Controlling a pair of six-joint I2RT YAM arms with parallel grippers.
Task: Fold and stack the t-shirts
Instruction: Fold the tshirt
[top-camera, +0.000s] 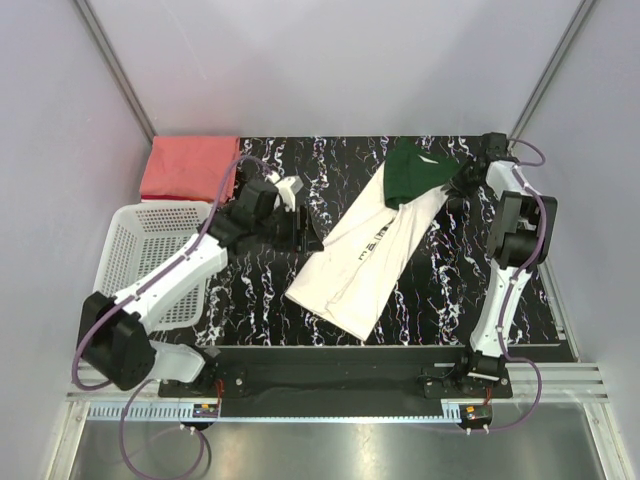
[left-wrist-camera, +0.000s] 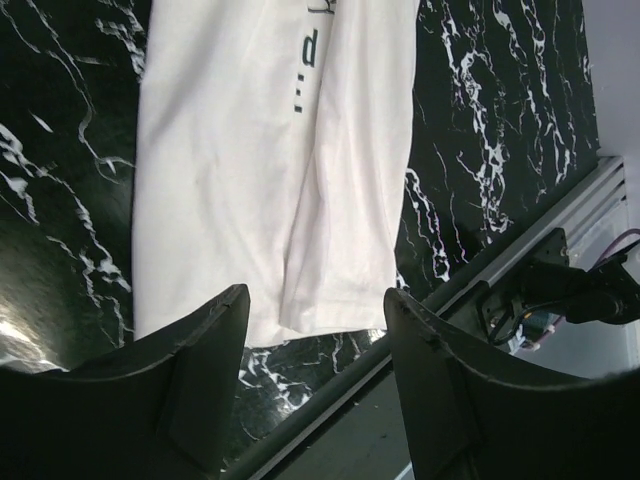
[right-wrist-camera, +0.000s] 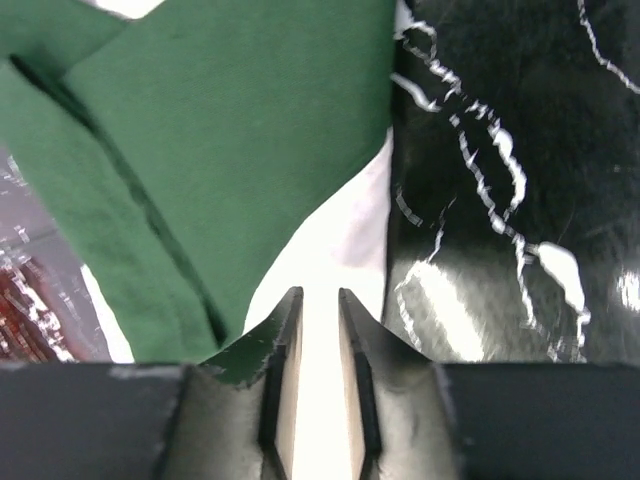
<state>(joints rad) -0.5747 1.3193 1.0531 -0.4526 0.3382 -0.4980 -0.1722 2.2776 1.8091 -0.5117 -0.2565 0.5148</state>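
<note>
Starting at the near edge: the cream-white t-shirt (top-camera: 365, 250) lies on the black, white-veined desk (top-camera: 250, 290) as a long narrow band. It runs diagonally from its hem near the centre to its dark green part (top-camera: 412, 170) at the far right. The cloth is soft and matte, with shallow lengthwise creases. Dark lettering (top-camera: 372, 240) shows mid-band.

My left fingers (top-camera: 305, 232) are spread apart and hold nothing. They hover just beside the band's left edge, about midway along it. I judge this position suits pinning or lifting the band for a crosswise fold.

A white plastic mesh basket (top-camera: 140, 250), rigid and perforated, sits at the left.

Farther off, my right fingers (top-camera: 462, 182) are drawn nearly together on the shirt's far right edge, just beside the green part. The wrist view shows pale cloth between them, but I judge they are not yet pinching it. Holding this end would keep the limp fabric taut and flat.

At the far left corner, the salmon-red t-shirt (top-camera: 188, 165) rests as a flat rectangle, apparently folded and awaiting the stack.
</note>
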